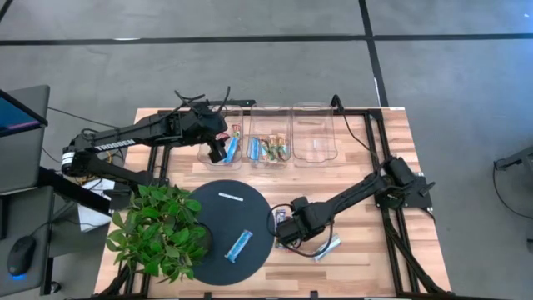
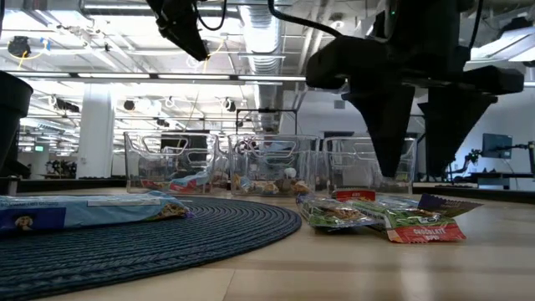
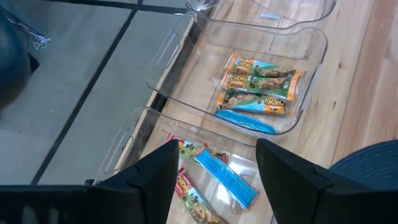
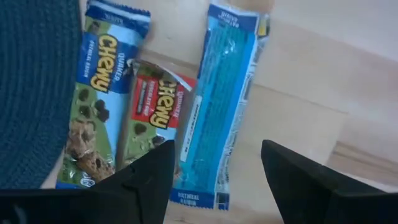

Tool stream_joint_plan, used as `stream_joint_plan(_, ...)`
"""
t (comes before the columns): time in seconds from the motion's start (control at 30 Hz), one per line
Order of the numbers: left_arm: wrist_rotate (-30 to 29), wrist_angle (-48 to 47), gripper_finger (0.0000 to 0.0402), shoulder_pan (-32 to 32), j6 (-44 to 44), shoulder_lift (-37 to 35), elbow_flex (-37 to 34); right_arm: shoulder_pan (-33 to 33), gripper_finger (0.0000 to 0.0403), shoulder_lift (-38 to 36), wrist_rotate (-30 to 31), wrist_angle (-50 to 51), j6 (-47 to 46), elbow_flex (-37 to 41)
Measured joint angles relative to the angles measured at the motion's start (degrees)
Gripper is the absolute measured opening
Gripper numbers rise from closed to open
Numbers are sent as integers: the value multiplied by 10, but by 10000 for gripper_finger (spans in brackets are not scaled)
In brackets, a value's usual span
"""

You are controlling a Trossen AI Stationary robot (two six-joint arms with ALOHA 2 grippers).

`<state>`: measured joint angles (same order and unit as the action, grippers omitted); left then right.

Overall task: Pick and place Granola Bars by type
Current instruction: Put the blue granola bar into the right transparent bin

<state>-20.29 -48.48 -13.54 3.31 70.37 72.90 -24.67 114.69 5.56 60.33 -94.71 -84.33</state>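
Granola bars part sorted, both grippers empty with fingers apart.
The left gripper [image 1: 218, 150] hangs over the left bin [image 1: 218, 117], which holds a blue bar [image 3: 227, 180] and red-wrapped ones; the middle bin [image 3: 311, 46] holds orange bars [image 3: 258, 84] and another blue. A blue bar [image 1: 240, 245] lies on the dark round mat [image 1: 212, 208]. The right gripper [image 1: 287, 233] hovers above three bars [image 4: 152, 118] just beside the mat.

Grey floor [image 1: 250, 75] with dark seams, bright strip-lit ceiling [image 2: 100, 50], white column [image 2: 96, 125], exposed ducts.
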Motion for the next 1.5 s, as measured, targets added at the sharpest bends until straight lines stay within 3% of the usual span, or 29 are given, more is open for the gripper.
stream_joint_plan(0.63, 2, 0, 210, 0, 3, 0, 0, 0, 225, 0, 8, -58, -19, 62)
stream_joint_plan(0.93, 2, 0, 210, 0, 4, 0, 0, 9, 190, -4, 3, -98, -23, 105)
stream_joint_plan(1.33, 2, 0, 210, 0, 4, 0, 0, 21, 99, -3, 4, -94, 6, 105)
stream_joint_plan(1.5, 0, 0, 210, 0, 4, 0, 0, 19, 87, 1, 16, -78, 7, 92)
